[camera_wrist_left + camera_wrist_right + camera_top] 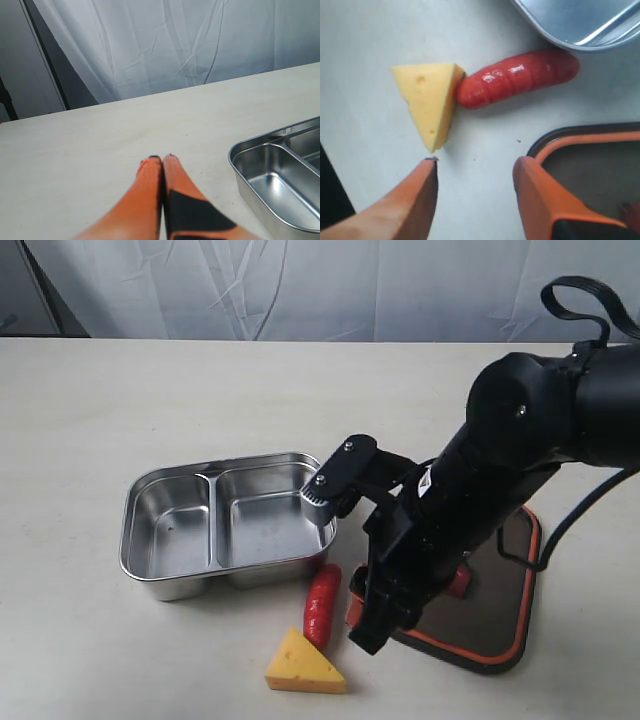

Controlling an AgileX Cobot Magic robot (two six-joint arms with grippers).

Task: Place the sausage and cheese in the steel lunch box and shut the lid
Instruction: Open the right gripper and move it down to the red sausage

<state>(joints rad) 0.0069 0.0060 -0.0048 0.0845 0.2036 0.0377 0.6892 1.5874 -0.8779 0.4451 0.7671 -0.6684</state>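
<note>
The steel lunch box [135, 540] stands open on the table, both compartments bare. Just in front of its right corner lies the red sausage [322, 603], and the yellow cheese [303, 664] sits at the sausage's near end, touching it. The dark lid [500, 630] with its orange rim lies flat to the right, partly under my right arm. In the right wrist view my right gripper [476, 162] hangs open above bare table, short of the cheese [430, 102] and sausage [517, 77], one finger beside the lid [585, 140]. My left gripper [161, 158] is shut and holds nothing, left of the lunch box [240, 150].
A white curtain [300, 285] hangs behind the table's far edge. The right arm's black body [480, 490] hides part of the lid and of the table around it. The left arm does not show in the exterior view.
</note>
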